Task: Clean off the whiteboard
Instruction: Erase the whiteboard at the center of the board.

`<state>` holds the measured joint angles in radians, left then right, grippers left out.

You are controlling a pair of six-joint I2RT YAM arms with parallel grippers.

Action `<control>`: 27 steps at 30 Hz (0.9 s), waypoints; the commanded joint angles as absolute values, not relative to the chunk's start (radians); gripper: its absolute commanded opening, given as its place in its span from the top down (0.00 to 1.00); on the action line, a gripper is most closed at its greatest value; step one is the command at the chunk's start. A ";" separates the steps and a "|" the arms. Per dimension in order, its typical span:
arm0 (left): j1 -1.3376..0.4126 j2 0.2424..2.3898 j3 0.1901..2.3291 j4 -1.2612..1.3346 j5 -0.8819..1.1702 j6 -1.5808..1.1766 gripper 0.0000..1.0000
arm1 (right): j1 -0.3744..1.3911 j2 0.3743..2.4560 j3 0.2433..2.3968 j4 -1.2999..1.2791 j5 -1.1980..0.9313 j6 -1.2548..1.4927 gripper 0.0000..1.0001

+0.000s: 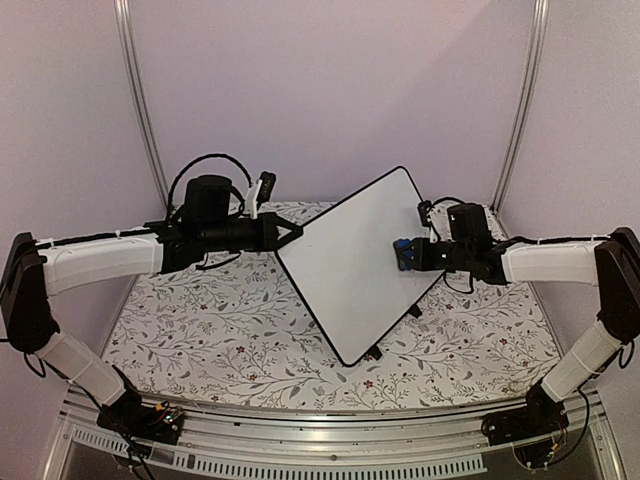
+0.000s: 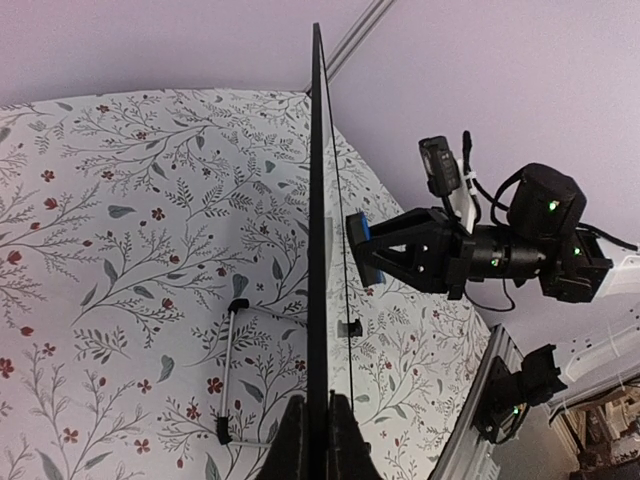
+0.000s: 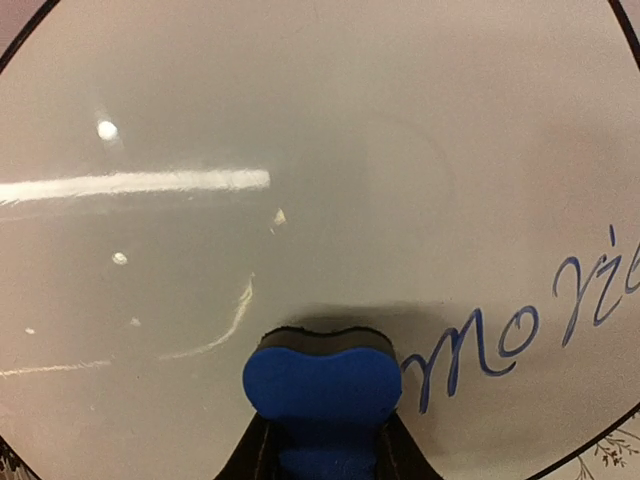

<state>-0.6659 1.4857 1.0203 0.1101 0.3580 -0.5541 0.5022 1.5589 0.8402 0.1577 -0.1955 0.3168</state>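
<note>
Whiteboard (image 1: 350, 265) stood raised on edge and tilted. Its rim was pinched between the closed fingers of the left gripper (image 1: 292, 237), so that in the left wrist view the board (image 2: 316, 250) ran edge-on straight ahead of that gripper (image 2: 312, 440). The board's lowest corner seemed to rest on the flower-patterned surface (image 1: 200, 320), though contact was hard to judge from above.

On the far side of the board from the left gripper, the right gripper (image 1: 402, 255) was closed on a blue eraser (image 3: 322, 385). The eraser's front was pressed flat against the glossy white face. Just to the right of that gripper lay blue cursive writing (image 3: 500, 345), reading roughly "movie" and cut off by the frame edge. Ahead of the gripper and to its left, pale streaks of glare crossed the face.
</note>
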 commanded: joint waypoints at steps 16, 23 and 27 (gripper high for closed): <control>-0.701 1.479 1.025 0.109 0.426 -0.481 1.00 | 0.477 1.561 0.709 0.188 -0.228 0.321 0.84; -0.702 1.479 1.026 0.106 0.423 -0.478 1.00 | 0.477 1.626 0.944 0.096 -0.203 0.275 0.84; -0.702 1.475 1.026 0.106 0.423 -0.478 1.00 | 0.477 1.643 0.935 0.092 -0.197 0.266 0.84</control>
<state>-0.6659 1.4853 1.0203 0.1074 0.3546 -0.5541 0.4767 1.6165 0.9253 0.1188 -0.2150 0.2928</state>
